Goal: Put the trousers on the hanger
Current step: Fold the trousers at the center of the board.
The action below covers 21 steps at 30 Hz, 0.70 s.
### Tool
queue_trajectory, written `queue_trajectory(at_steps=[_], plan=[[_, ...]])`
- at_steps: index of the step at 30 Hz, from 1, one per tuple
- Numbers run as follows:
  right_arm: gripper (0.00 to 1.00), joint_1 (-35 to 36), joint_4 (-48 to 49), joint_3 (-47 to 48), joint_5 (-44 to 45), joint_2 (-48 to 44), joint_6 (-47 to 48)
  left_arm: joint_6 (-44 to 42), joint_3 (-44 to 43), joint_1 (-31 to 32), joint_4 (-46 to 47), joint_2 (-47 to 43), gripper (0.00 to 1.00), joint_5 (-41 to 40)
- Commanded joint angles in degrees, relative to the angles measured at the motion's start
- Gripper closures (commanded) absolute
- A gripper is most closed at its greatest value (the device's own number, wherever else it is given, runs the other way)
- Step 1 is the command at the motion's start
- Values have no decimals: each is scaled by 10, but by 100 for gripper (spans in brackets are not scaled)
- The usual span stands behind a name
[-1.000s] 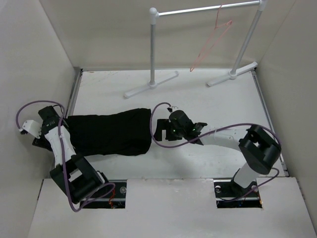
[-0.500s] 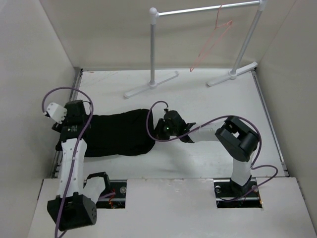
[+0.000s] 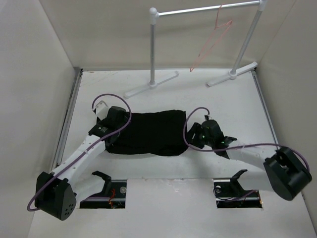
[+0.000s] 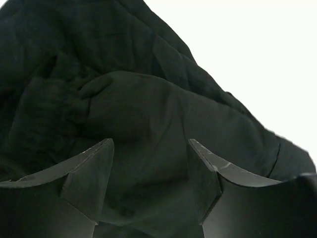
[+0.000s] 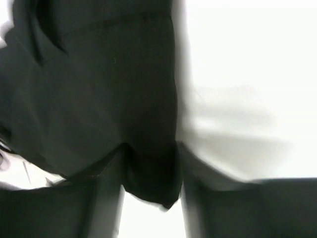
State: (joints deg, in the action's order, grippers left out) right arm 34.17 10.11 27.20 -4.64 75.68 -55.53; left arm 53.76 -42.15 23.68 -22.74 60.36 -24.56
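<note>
White table (image 3: pixel 223 101) bears trousers (image 3: pixel 153 133); left gripper (image 4: pixel 149 148), half-spread, pinches no fabric; whether right gripper (image 5: pixel 150 151) pinches any, cannot tell.

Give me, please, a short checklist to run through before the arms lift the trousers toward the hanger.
1. Grip of left fingers on the trousers: fabric lies between them, fingers open; not ok.
2. Grip of right fingers on the trousers' edge: fabric between them, view blurred; cannot tell.
3. The hanger hooked on the rail, hanging free: ok.
4. The trousers on the hanger: not ok; they lie bunched on the table.
5. One arm at each end of the trousers: ok.
</note>
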Motion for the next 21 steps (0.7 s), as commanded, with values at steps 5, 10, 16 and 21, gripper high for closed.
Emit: queue_trajectory(at_steps=[5,10,16,21], plan=[[14,2,-202,-1,77,-227,57,28,28,-31,24,-34,43,4],[64,-4,-249,91,29,-231,118,-12,3,-41,36,-56,47,33],[85,43,-140,177,-69,-59,119,-28,2,-70,58,-1,51,90],[86,50,-38,133,-68,48,50,-30,43,-98,123,72,55,110]])
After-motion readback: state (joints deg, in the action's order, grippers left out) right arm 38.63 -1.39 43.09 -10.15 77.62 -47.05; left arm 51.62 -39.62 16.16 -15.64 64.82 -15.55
